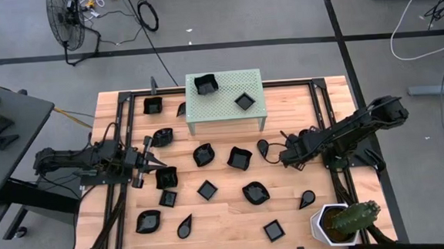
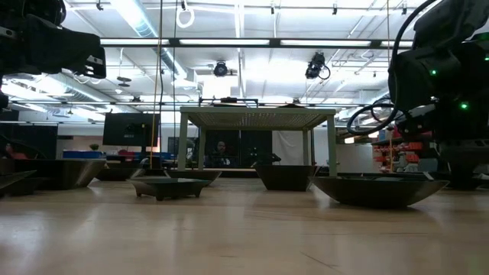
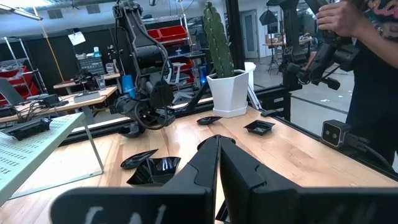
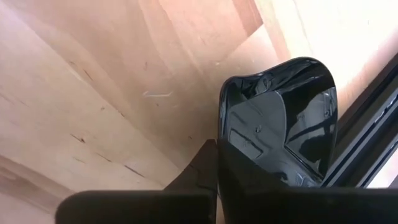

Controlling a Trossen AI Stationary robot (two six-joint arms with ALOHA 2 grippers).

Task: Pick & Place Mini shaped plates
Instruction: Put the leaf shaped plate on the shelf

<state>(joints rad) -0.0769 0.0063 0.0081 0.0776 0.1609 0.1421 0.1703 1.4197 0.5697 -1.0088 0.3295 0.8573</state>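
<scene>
The right tool (image 1: 273, 155) is closing tight on the rim of a glossy black wavy-edged plate (image 1: 263, 147), centre-right, its long axis running along the fingers; the left tool (image 1: 152, 164) is sitting shut.

Count by kind:

- Mini shaped plates (image 1: 207, 190): seventeen.
  - Two are on the stand (image 1: 224, 90), between and beyond the two pincers.
  - Fifteen are on the table (image 1: 228, 217).
  - Of those fifteen, one wavy-edged plate (image 1: 263, 147) is at the tips of the right gripper (image 1: 274, 154).
  - One more lies just beside the tip of the left gripper (image 1: 155, 166).
  - The remaining thirteen are spread between and around the two pincers.
- Perforated stand: one.
- Cactus pot (image 1: 326, 225): one, behind the right gripper.
- Grippers: two.
- Floor fan (image 1: 65, 18): one.
- Person (image 3: 373, 74): one, past the table.
</scene>
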